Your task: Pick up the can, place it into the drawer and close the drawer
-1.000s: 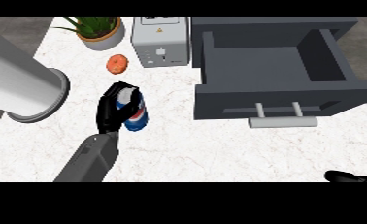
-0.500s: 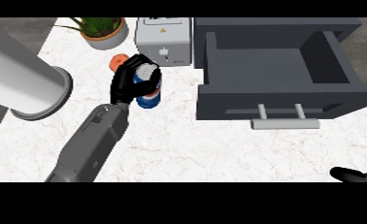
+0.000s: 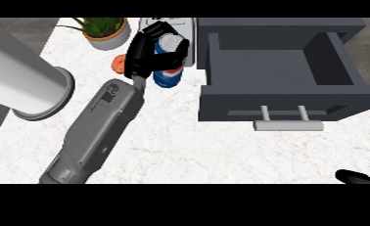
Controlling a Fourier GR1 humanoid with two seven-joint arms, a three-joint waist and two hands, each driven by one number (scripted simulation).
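A blue can (image 3: 168,72) with a silver top and a red-and-white band hangs above the counter, left of the drawer. My left hand (image 3: 148,55) is shut on it, black fingers curled over its upper half and hiding part of it. The grey drawer (image 3: 278,73) stands pulled open at the right, its inside bare, with a pale bar handle (image 3: 288,124) on its front. Only the tip of my right hand (image 3: 353,176) shows at the lower right edge, far from the can.
A white toaster-like box (image 3: 186,36) stands behind the can. A potted plant (image 3: 105,32) sits at the back left, an orange round thing (image 3: 119,62) beside my hand, and a large silver cylinder (image 3: 29,84) at the left edge.
My left hand has carried the can up and toward the back right, closer to the open drawer. The forearm has stretched further in.
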